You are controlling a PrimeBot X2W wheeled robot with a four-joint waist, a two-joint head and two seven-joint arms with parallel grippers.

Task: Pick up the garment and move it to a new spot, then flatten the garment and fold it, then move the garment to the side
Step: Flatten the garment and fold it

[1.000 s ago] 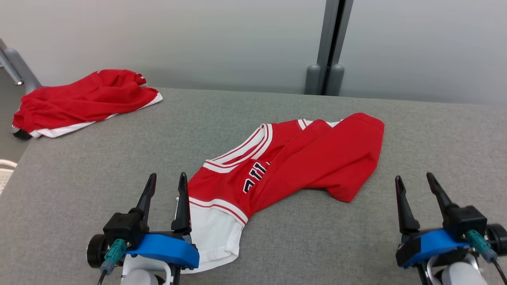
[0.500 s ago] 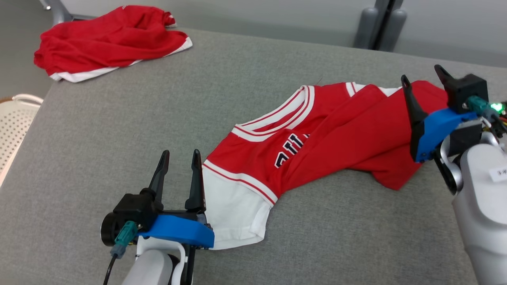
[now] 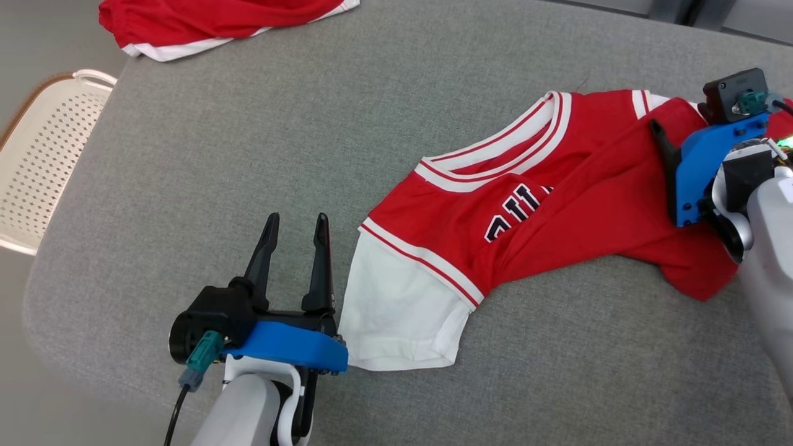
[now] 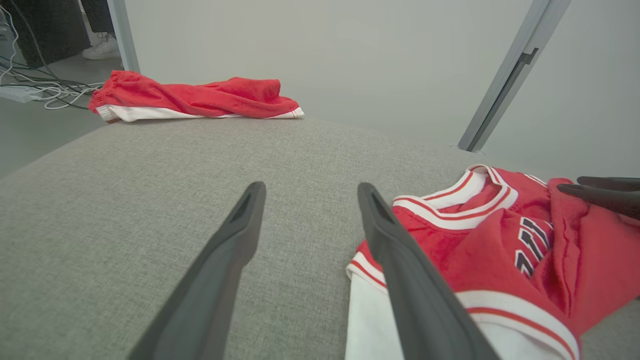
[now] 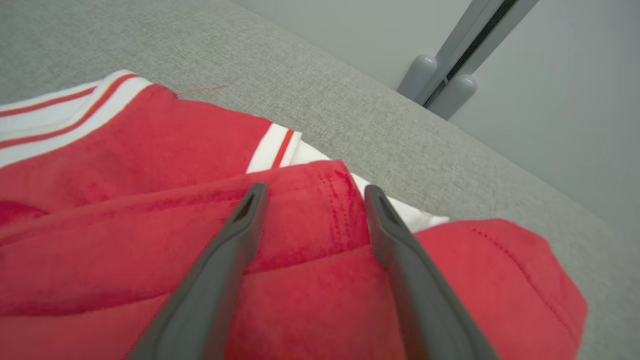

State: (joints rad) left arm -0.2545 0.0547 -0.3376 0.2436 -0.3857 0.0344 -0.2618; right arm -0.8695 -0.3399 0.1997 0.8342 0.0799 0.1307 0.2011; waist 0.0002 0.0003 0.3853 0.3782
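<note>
As the garment (image 3: 545,204) lies slantwise between them, the right pincer (image 5: 315,189) hangs over its far end and the left pincer (image 3: 297,217) sits just beside its white sleeve (image 3: 403,310), both wide open and empty.

Likely a lab or test room: plain pale wall panels (image 4: 350,60), loose cables (image 4: 60,94) on the floor (image 4: 35,132), grey padded table (image 3: 248,124).

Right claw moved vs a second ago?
Yes. Judged against the jersey, the right claw has gone forward, from bare table beside it to over its folded red end, jaws open.
</note>
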